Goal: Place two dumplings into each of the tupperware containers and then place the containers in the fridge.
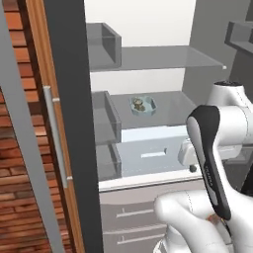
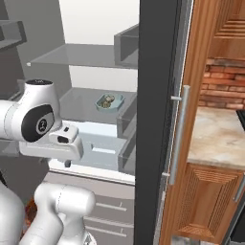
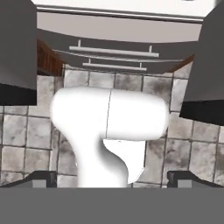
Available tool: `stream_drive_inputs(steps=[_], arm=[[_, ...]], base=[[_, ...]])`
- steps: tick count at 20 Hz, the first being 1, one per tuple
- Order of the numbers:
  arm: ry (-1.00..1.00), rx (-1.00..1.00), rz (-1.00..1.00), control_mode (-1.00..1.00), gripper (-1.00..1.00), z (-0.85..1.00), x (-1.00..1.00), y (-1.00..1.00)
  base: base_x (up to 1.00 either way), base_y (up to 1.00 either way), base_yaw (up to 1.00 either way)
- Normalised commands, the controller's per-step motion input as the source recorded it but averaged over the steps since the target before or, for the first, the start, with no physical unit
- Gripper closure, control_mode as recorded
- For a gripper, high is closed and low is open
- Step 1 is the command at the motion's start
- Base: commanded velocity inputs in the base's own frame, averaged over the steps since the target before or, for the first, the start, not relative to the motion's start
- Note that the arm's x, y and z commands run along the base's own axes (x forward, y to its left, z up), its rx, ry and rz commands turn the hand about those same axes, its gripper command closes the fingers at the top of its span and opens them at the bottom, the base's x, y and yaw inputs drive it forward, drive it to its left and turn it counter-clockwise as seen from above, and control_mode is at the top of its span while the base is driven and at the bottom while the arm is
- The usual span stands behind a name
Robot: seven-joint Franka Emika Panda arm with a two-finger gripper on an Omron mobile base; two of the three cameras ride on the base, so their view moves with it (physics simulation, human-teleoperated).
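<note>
Presently, arm folded in front of the open fridge, hand pointing down at the tiled floor, gripper spread wide and empty, teal tupperware container with dumplings on the middle shelf, above and beyond the hand.

This is a domestic kitchen, rendered rather than real. An open fridge stands ahead, white inside, with grey shelves and a pale blue drawer; a teal container of food sits on one shelf. Wooden cabinetry with metal bar handles flanks it. A marbled countertop runs beneath a red brick wall. The floor is grey stone tile.
</note>
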Motion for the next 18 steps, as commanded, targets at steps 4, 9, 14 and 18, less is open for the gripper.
stream_drive_inputs(steps=[4,9,14,18], arm=[[0.0,0.0,0.0,1.0,-1.0,0.0,0.0,0.0],[0.0,0.0,0.0,1.0,-1.0,0.0,0.0,0.0],[0.0,0.0,0.0,1.0,-1.0,0.0,0.0,0.0],[0.0,0.0,0.0,1.0,-1.0,0.0,0.0,0.0]], base=[[-0.75,-0.09,0.19],[-0.32,-0.21,0.42],[-0.21,-0.53,0.63],[-0.35,-0.68,0.72]])
